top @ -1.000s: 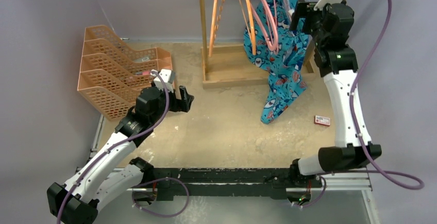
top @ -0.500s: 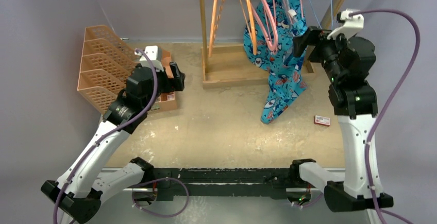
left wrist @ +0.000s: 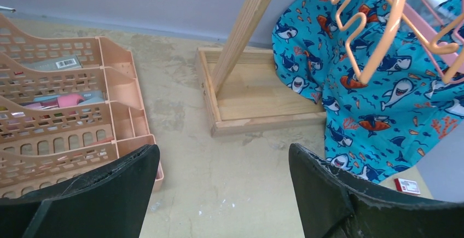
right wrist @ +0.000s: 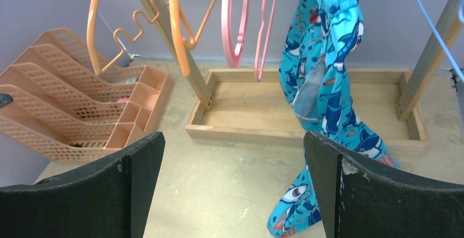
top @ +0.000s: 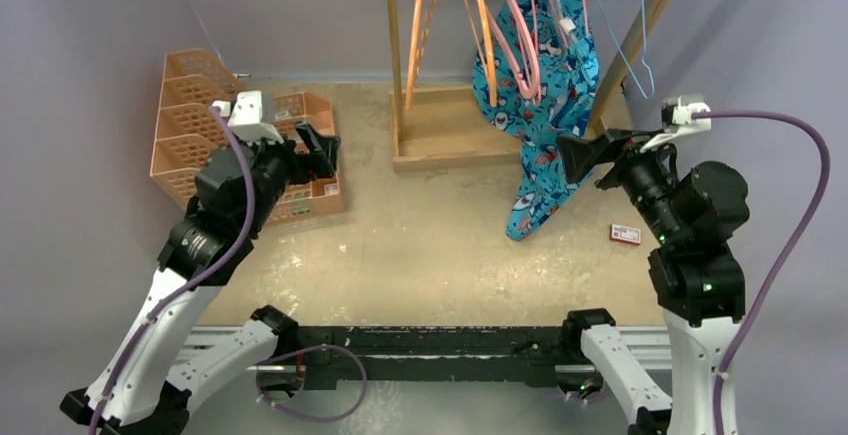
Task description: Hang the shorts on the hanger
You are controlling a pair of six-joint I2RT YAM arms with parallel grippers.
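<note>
The turquoise shark-print shorts hang from the top of the wooden rack, and their lower end trails onto the table. The pink hanger hangs on the rack just left of them; its hook is cut off by the frame. In the right wrist view the shorts hang right of the pink hanger, grey lining showing. In the left wrist view the shorts hang behind orange and pink hangers. My right gripper is open and empty, just right of the shorts. My left gripper is open and empty above the organizer.
A peach desk organizer stands at the left with small items in it. The rack's wooden base tray sits mid-back. Orange hangers and light-blue wire hangers hang on the rack. A small red-and-white card lies on the table.
My right gripper has moved from beside the shorts' top toward the front of the table. My left gripper has moved left and back over the organizer. The shorts stayed hanging.
</note>
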